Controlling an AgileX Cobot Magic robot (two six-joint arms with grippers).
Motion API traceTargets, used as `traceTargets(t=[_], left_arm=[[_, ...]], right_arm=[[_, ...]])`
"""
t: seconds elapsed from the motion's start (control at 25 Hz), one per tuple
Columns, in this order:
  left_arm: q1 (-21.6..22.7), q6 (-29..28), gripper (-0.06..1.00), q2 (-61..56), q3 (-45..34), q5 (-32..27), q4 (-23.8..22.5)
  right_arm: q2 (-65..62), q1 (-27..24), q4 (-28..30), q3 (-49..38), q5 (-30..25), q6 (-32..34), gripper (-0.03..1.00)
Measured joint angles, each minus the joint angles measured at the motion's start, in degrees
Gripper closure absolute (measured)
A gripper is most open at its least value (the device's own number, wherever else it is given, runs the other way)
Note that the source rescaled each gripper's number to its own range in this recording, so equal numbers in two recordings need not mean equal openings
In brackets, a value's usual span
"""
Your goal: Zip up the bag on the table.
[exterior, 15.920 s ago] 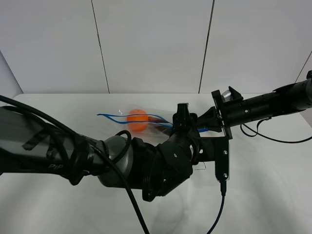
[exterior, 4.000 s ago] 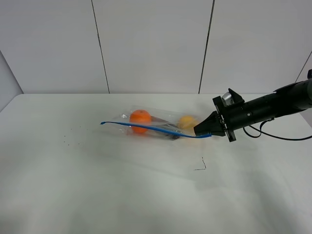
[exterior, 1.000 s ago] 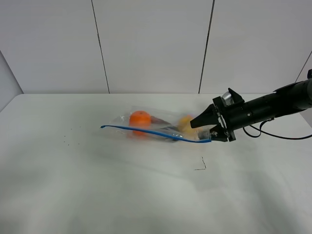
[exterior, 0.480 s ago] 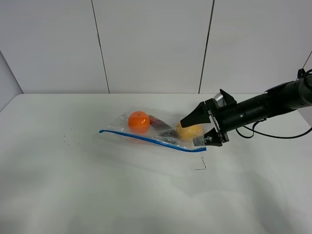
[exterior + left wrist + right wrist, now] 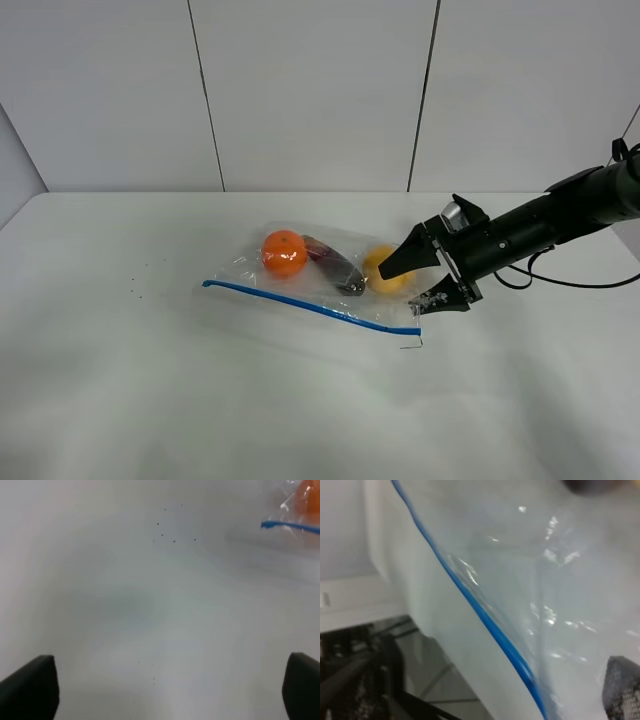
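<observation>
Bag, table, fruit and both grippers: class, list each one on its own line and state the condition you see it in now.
bag: lying flat on the table, held by nothing.
blue zipper strip: one unbroken line along the near edge.
orange fruit: inside the bag.
yellow fruit: inside the bag, beside the right gripper.
right gripper: open, empty.
left gripper: open, over bare table.
</observation>
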State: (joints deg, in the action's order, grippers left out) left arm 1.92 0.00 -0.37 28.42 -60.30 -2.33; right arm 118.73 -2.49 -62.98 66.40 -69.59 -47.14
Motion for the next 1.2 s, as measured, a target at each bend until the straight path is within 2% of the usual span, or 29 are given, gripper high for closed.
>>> traceTargets(t=[0.12,0.2,0.4,0.56,0.68,0.8,0.92,1.2], left_arm=[[0.0,0.0,-0.06,0.0,0.0,0.0,0.0],[0.0,0.0,-0.06,0.0,0.0,0.0,0.0],[0.0,0.0,-0.06,0.0,0.0,0.0,0.0],[0.0,0.0,-0.06,0.0,0.0,0.0,0.0],[0.0,0.0,-0.06,0.0,0.0,0.0,0.0],[0.0,0.0,-0.06,0.0,0.0,0.0,0.0],[0.0,0.0,-0.06,0.0,0.0,0.0,0.0],[0.0,0.0,-0.06,0.0,0.0,0.0,0.0]], right_arm=[[0.0,-3.0,5.0,0.0,0.3,2.1,-0.03],[-0.6,-4.9,10.3,0.0,2.1,4.7,-0.03],[-5.6,-5.3,35.0,0.0,10.8,18.9,-0.03],[-9.9,-2.7,52.9,0.0,13.2,30.8,-0.03],[-12.7,-2.1,63.6,0.0,13.4,39.0,-0.03],[-16.3,-2.1,72.0,0.0,13.6,43.0,-0.03],[-19.8,-2.1,71.9,0.0,16.3,43.6,-0.03],[-27.5,-2.1,61.1,-1.7,17.9,36.2,-0.03]])
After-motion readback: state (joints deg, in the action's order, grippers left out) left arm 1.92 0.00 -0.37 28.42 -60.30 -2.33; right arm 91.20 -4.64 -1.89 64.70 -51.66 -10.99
